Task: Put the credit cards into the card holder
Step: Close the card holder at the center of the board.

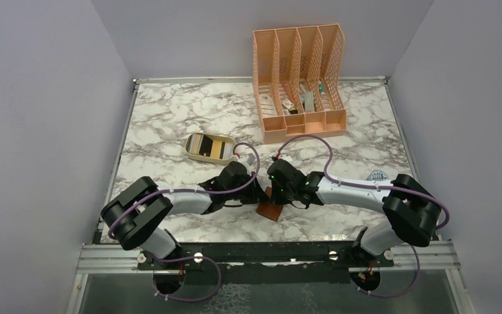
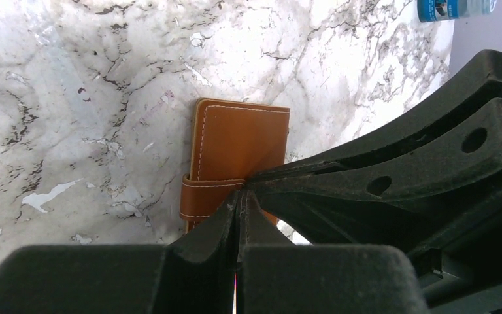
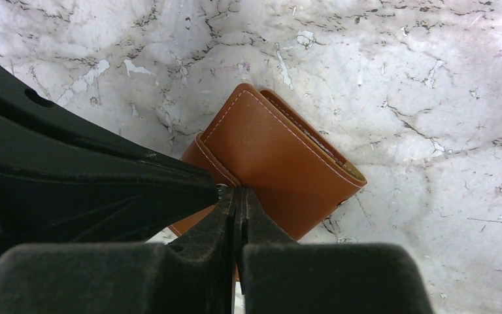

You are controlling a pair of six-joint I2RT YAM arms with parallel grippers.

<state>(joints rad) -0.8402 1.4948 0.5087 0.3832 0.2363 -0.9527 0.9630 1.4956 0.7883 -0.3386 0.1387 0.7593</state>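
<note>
Meeting at the snap tab (image 2: 202, 196) of the shut card holder (image 3: 281, 154): left jaws and right jaws, both clenched, nothing seen between them. Wrist views: holder flat on the counter (image 1: 170, 111). Top view only: credit cards (image 1: 210, 146) in oval tray (image 1: 187, 147); peach organiser (image 1: 301, 78) behind; both arms low, angled inward.

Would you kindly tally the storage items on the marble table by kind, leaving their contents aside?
card holder: 1
oval tray: 1
mesh file organiser: 1
Total: 3
</note>
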